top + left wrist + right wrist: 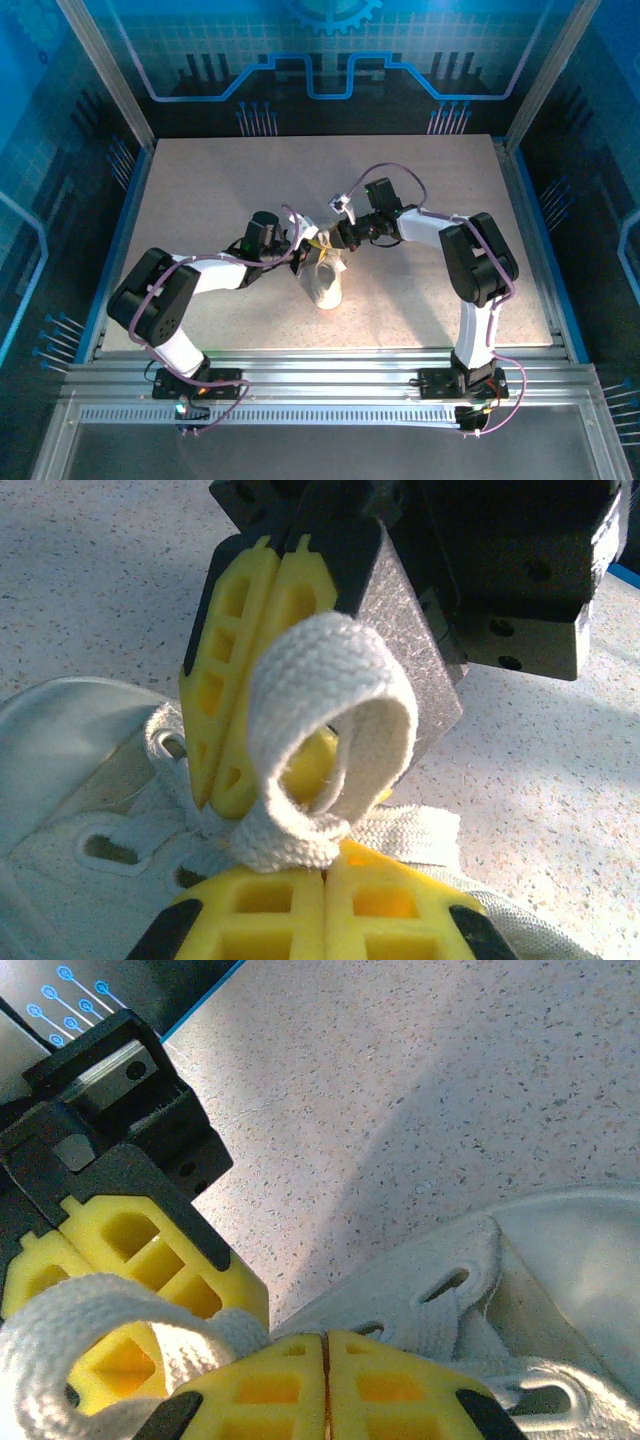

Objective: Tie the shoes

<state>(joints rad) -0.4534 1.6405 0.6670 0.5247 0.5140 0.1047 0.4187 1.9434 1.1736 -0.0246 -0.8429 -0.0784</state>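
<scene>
The white shoe [327,283] lies on the table's middle with its toe toward the far edge. Both grippers meet over its laced top. My left gripper [301,256] comes in from the left; its yellow fingers [270,910] are pressed together, pinching the base of a standing loop of white lace [335,705]. My right gripper [336,238] reaches in from the right, and its yellow fingers [395,1385] are shut just above the shoe's eyelet flap [440,1285]. The lace loop [60,1330] curls beside them; whether they pinch any lace is hidden.
The speckled tabletop [420,190] stretches away on all sides of the shoe. Blue walls and an aluminium frame [300,375] bound the workspace. The two arms' wrists nearly touch above the shoe.
</scene>
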